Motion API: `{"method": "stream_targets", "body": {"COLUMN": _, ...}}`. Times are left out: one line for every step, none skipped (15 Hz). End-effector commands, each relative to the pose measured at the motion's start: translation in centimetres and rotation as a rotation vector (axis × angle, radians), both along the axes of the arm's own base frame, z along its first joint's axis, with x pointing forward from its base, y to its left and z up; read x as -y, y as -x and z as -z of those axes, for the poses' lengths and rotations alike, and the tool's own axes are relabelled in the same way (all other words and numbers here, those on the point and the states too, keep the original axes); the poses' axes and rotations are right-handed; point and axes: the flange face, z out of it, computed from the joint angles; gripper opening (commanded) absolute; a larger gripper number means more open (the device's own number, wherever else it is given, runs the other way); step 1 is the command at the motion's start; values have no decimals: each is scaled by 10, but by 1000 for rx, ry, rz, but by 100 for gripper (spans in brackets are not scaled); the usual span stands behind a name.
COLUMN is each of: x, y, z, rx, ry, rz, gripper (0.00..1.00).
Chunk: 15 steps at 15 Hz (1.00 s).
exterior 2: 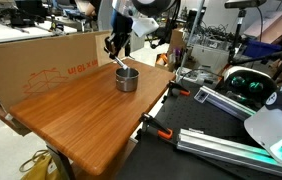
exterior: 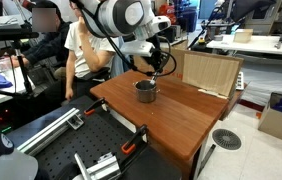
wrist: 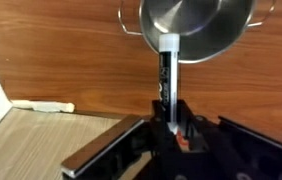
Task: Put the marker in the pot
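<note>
The pot (exterior: 145, 91) is a small round silver-grey metal pot standing on the wooden table (exterior: 181, 115); it also shows in an exterior view (exterior 2: 127, 79) and at the top of the wrist view (wrist: 193, 22). My gripper (wrist: 171, 118) is shut on the marker (wrist: 167, 75), a slim black pen with a whitish band, which points toward the pot's rim. In both exterior views the gripper (exterior: 153, 67) (exterior 2: 116, 52) hangs just above the pot. The marker's tip lies over the pot's edge.
A cardboard panel (exterior: 209, 72) stands at the table's far side, and a long cardboard sheet (exterior 2: 41, 62) lines another edge. Metal rails and clamps (exterior: 91, 160) sit beside the table. People sit nearby (exterior: 76, 45). A white object (wrist: 41, 106) lies by the table edge.
</note>
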Motion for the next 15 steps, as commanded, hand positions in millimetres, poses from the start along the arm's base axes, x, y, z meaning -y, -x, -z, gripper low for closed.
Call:
{"method": "stream_targets", "body": {"x": -8, "y": 18, "z": -7, "rx": 20, "ry": 0, "rz": -23, "gripper": 5}}
{"method": "stream_targets", "body": {"x": -10, "y": 22, "z": -6, "rx": 17, "ry": -1, "rz": -28, "gripper": 5}}
{"method": "stream_targets", "body": {"x": -11, "y": 24, "z": -1, "rx": 7, "ry": 0, "rz": -32, "gripper": 5}}
{"method": "stream_targets", "body": {"x": -11, "y": 27, "z": 2, "rx": -1, "ry": -1, "rz": -32, "gripper": 5}}
{"method": "stream_targets", "body": {"x": -12, "y": 29, "z": 8, "rx": -12, "ry": -1, "rz": -36, "gripper": 5}}
{"method": "stream_targets", "body": {"x": -12, "y": 32, "z": 13, "rx": -21, "ry": 0, "rz": -38, "gripper": 5}}
{"method": "stream_targets", "body": {"x": -11, "y": 33, "z": 17, "rx": -31, "ry": 2, "rz": -38, "gripper": 5}}
{"method": "stream_targets", "body": {"x": -11, "y": 35, "z": 20, "rx": -39, "ry": 2, "rz": -39, "gripper": 5}}
{"method": "stream_targets", "body": {"x": -11, "y": 38, "z": 21, "rx": -45, "ry": 0, "rz": -40, "gripper": 5}}
{"method": "stream_targets", "body": {"x": -11, "y": 39, "z": 22, "rx": -47, "ry": -5, "rz": -37, "gripper": 5}}
{"method": "stream_targets", "body": {"x": -13, "y": 41, "z": 22, "rx": -57, "ry": -8, "rz": -40, "gripper": 44}}
{"method": "stream_targets", "body": {"x": -13, "y": 42, "z": 22, "rx": -65, "ry": -9, "rz": -47, "gripper": 45}}
{"method": "stream_targets", "body": {"x": -15, "y": 43, "z": 21, "rx": -62, "ry": -15, "rz": -48, "gripper": 52}}
{"method": "stream_targets", "body": {"x": -15, "y": 43, "z": 20, "rx": -61, "ry": -19, "rz": -50, "gripper": 58}}
{"method": "stream_targets", "body": {"x": -16, "y": 43, "z": 19, "rx": -65, "ry": -24, "rz": -50, "gripper": 67}}
